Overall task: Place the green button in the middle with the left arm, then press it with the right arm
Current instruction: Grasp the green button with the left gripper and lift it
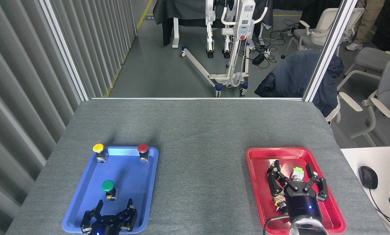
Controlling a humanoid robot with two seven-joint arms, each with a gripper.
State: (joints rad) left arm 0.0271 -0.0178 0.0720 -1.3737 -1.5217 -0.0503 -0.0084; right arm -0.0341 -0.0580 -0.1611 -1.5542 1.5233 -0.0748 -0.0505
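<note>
Nearest: left claw, fingers spread, empty. Just beyond: green button, upright in the blue tray. Right claw spread over the red tray. Risk: an off-centre grasp may topple the top-heavy button.

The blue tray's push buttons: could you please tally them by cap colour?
Yellow button: 1
Red button: 1
Green button: 1
Total: 3, all in the blue tray.

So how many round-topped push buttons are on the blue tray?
3: yellow-capped button far-left corner, red-capped button far-right corner, green-capped button nearer, ahead of the open left gripper.
</note>
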